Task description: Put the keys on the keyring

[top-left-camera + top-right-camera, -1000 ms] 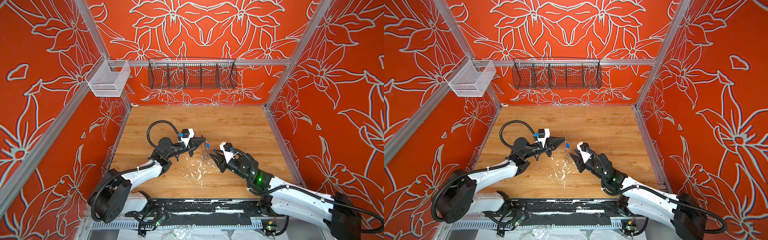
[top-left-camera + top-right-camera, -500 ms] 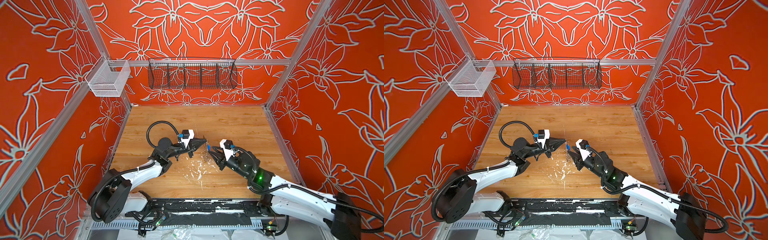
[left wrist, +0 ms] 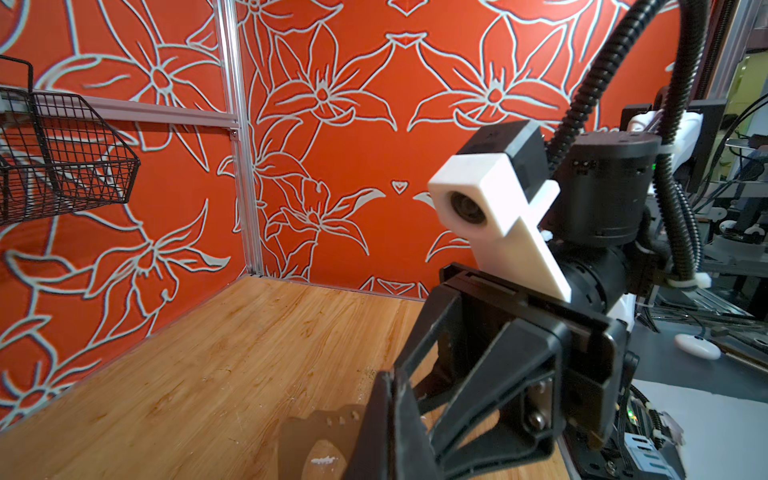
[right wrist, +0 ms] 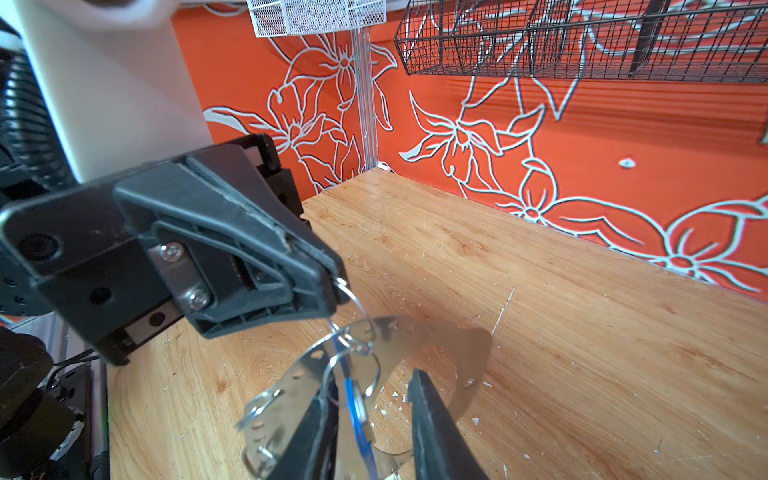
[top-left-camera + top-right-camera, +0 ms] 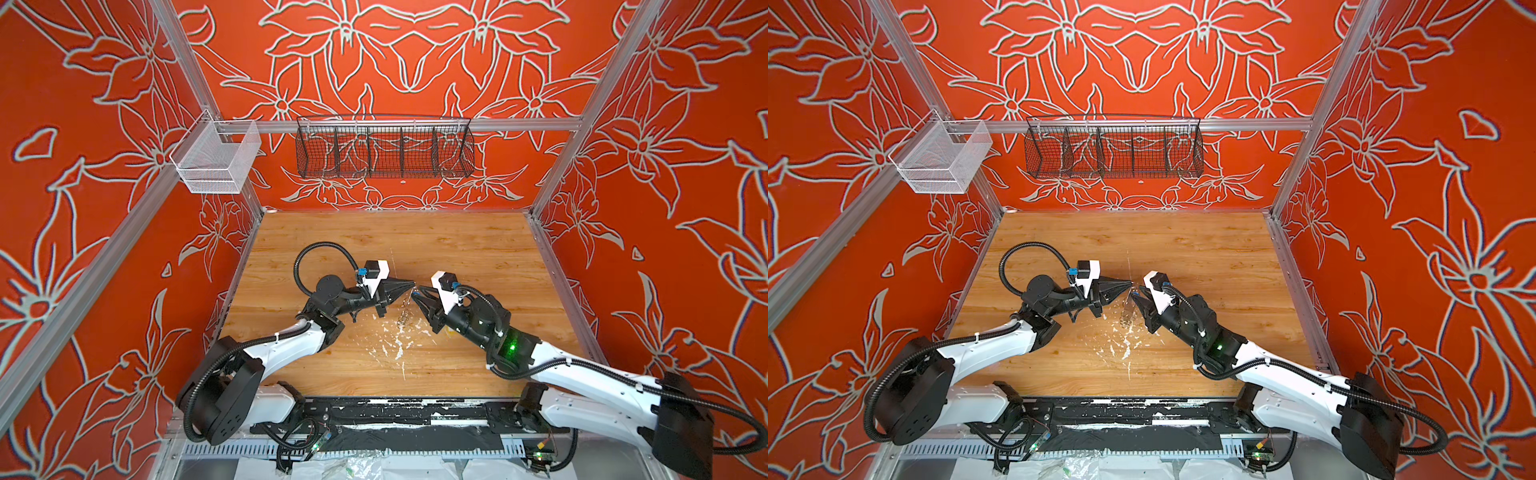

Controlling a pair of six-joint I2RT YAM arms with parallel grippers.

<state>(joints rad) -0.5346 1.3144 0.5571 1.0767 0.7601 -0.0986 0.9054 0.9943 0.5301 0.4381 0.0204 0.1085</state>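
The left gripper (image 4: 332, 286), jaws clamped on a split ring (image 4: 353, 307), hangs the keyring (image 4: 415, 340) mid-table so the right gripper (image 4: 374, 415), jaws narrowly parted around the blue key (image 4: 357, 419), can thread it.

No readable text, label, brand, number or sign is found in any view. The orange walls carry only a white flower pattern. The arm housings and both camera mounts are plain, unmarked. A green light is seen on the right arm, without lettering. Circuit boards at the lower edge of both top views are too small for any print to be made out.
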